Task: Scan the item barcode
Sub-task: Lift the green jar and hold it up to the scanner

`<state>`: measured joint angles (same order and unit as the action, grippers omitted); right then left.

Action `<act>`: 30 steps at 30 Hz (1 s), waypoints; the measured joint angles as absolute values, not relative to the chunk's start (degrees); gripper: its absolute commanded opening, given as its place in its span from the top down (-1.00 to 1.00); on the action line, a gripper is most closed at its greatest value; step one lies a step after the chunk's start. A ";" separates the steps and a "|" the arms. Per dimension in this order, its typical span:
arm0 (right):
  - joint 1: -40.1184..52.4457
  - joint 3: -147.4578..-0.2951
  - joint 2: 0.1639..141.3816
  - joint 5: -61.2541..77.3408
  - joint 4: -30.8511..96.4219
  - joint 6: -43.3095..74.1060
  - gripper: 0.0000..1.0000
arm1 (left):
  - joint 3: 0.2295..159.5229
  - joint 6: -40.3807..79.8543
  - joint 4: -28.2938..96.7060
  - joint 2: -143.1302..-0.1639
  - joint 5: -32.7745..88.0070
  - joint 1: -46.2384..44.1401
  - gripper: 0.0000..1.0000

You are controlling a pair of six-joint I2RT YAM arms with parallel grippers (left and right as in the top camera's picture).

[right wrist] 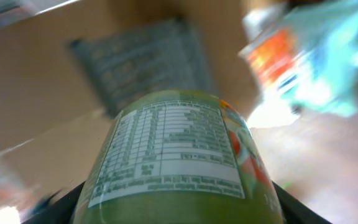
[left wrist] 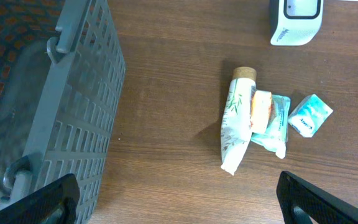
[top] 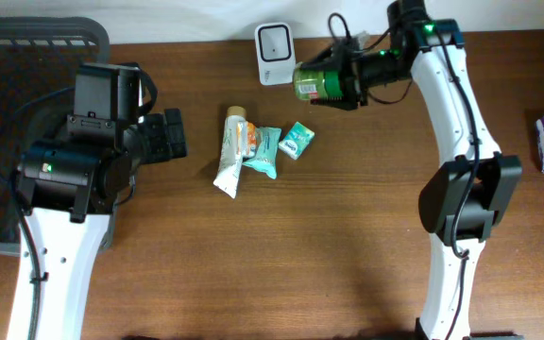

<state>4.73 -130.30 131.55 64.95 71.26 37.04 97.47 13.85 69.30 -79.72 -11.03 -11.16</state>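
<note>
The right claw (top: pixel 332 83) is clamped on a green jar (top: pixel 310 83) with a printed label. It holds the jar on its side above the bench (top: pixel 348 236), just beside the white barcode scanner (top: pixel 274 42). The left claw (top: pixel 172 135) stands wide, holding nothing, near the grey basket (top: pixel 26 42).

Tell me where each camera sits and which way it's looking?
Overhead: above the table, looking down; both arms show, the left gripper open, the right gripper holding a green bottle near the scanner.
Left wrist: on the left arm, looking down at the basket and tube; its fingers show at the bottom corners.
Right wrist: on the right arm, facing the bottle's label, blurry; finger edges barely show.
Shared: overhead and left wrist both show the scanner, tube and basket.
</note>
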 measured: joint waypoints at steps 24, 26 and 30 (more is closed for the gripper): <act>22.68 -130.39 140.42 -9.02 21.50 36.47 -0.24 | 97.47 13.85 69.38 -79.72 -11.03 -11.16 -0.98; 22.63 -130.32 143.39 -9.63 15.73 35.86 -0.26 | 97.47 13.85 69.41 -79.72 -11.03 -11.16 -0.98; 22.48 -130.30 147.50 -10.22 6.66 32.10 -0.26 | 97.45 13.85 69.41 -79.72 -11.03 -11.16 -0.98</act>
